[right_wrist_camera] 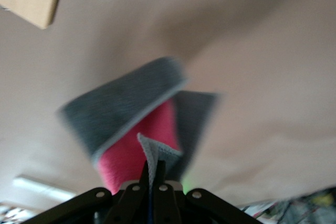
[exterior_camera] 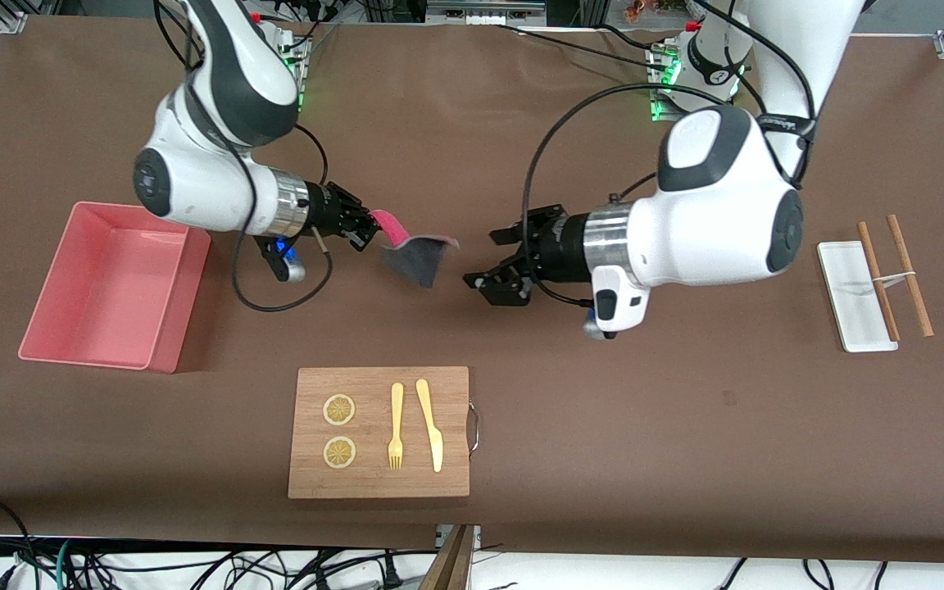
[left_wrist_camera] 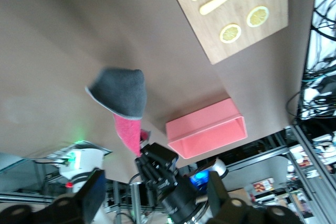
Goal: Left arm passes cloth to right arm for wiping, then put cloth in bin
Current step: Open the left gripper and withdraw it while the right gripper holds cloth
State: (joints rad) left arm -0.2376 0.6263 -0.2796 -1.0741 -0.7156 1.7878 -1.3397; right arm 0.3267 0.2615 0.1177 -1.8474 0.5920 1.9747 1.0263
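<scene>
While both arms hang above the brown table (exterior_camera: 685, 459), the cloth (exterior_camera: 416, 254) is off the surface, pinched at one end by the right gripper (exterior_camera: 367, 228), whose fingers are clamped tight on it. Its long axis runs from those fingers out toward the left arm's end of the table; the magenta face shows at the held end and the dark grey part droops at the free end. From the right wrist the cloth (right_wrist_camera: 137, 129) folds over itself, grey outside, magenta inside.

Taking the cloth as the landmark, the pink bin (exterior_camera: 111, 285) stands on the table toward the right arm's end, its long side running toward the front camera. Nearer to that camera than the cloth lies the wooden board (exterior_camera: 379, 433) with a fork (exterior_camera: 396, 426), a knife (exterior_camera: 430, 424) and two lemon slices (exterior_camera: 339, 410).

Beside the cloth's free end, apart from it, the left gripper (exterior_camera: 495, 264) hovers with its fingers spread wide and nothing in them.

No readable writing shows on anything.
</scene>
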